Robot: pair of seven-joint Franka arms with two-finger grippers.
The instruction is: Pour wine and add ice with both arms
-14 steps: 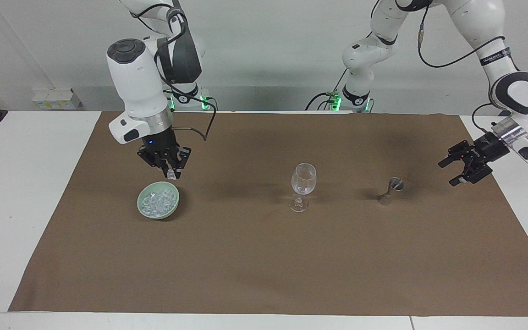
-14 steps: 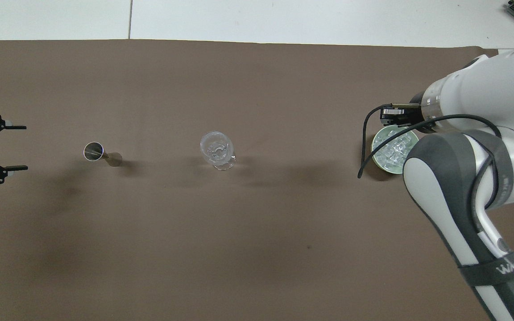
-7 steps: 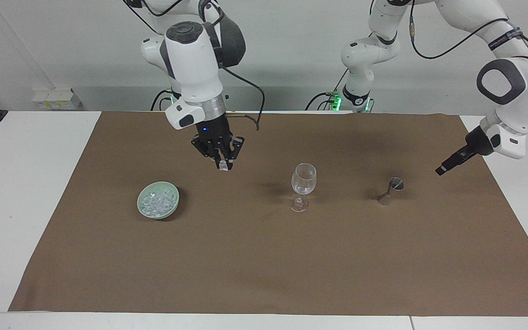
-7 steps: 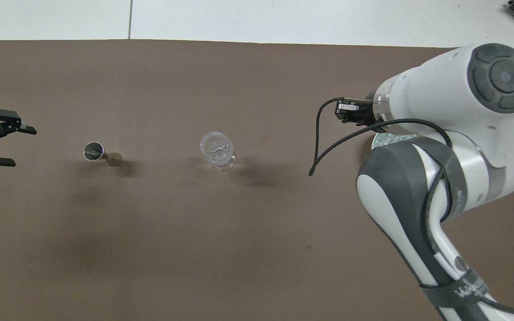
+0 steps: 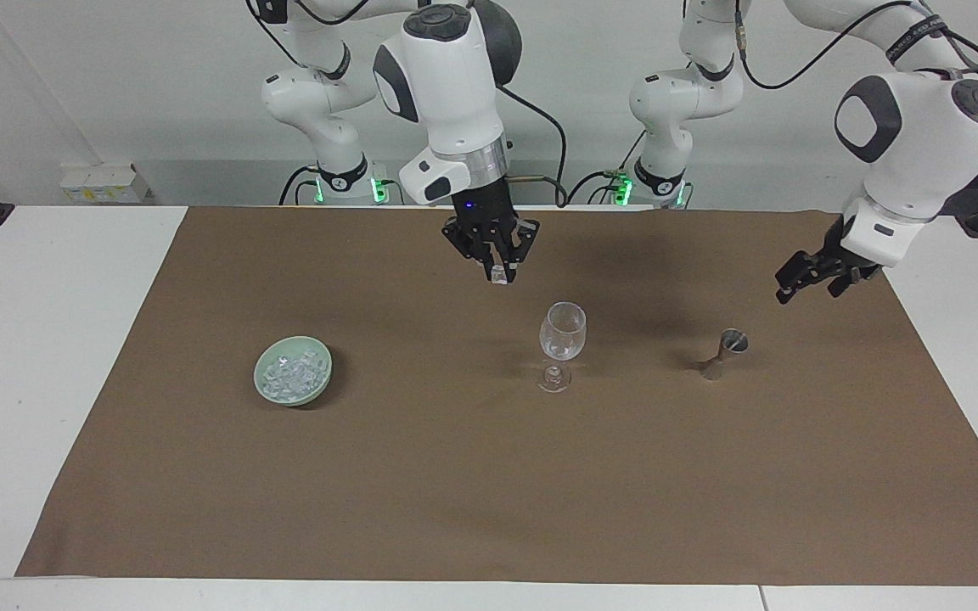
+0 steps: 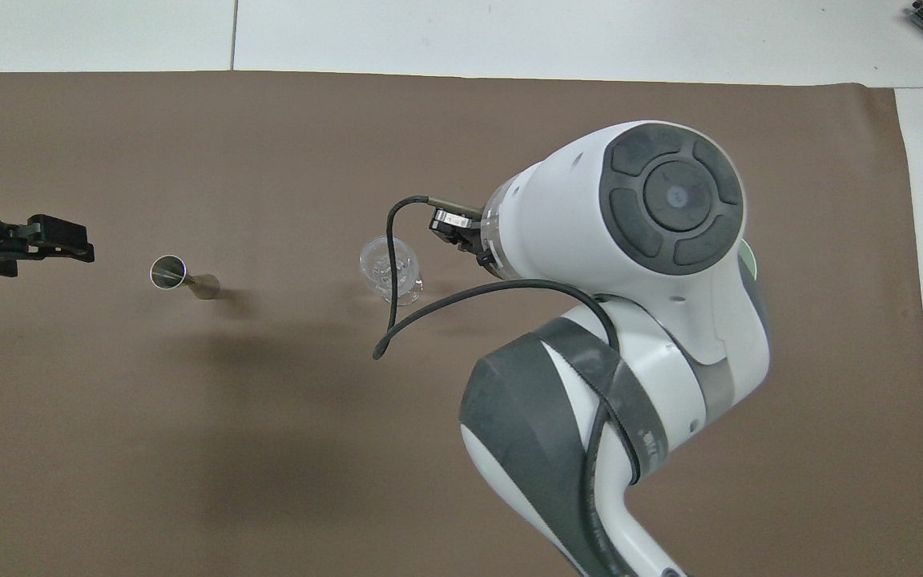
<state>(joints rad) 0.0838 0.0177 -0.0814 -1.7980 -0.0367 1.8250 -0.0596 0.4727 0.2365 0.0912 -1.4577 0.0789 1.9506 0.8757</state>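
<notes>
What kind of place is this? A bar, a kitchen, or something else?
Most likely a robotics lab staged as a drinks counter: two robot arms mounted at a white table, a brown mat holding only a wine glass, a metal jigger and a bowl of ice.

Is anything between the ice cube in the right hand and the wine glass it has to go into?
Nothing visible. The right hand holds an ice cube in the air, short of the wine glass, whose mouth is uncovered. The bowl and measuring cup stand off to either side.
</notes>
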